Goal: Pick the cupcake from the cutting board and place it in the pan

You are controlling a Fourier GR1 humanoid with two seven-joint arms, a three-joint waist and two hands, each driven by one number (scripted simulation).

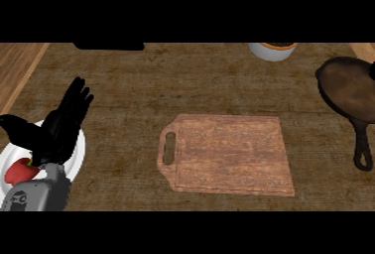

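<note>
Left hand: one black left hand (62, 124) at the left side. Its fingers are straight and point away, its thumb sticks out to the side, and it holds nothing.
Arm: one grey forearm (36, 196) under the hand, at the near edge.
Plate: one round white plate (78, 151) lies under the hand.
Apple: one red apple (21, 171) on the plate, just beside the wrist.
Board: one brown wooden cutting board (230, 154) in the middle, with its handle hole on the left and its top bare.
Pan: one dark round iron pan (350, 89) at the right, with its handle pointing to the near side.
Cupcake: I cannot tell where it is. One small white round thing with a brown top (273, 51) sits at the far edge, well apart from the board, and it might be the cupcake.
</note>
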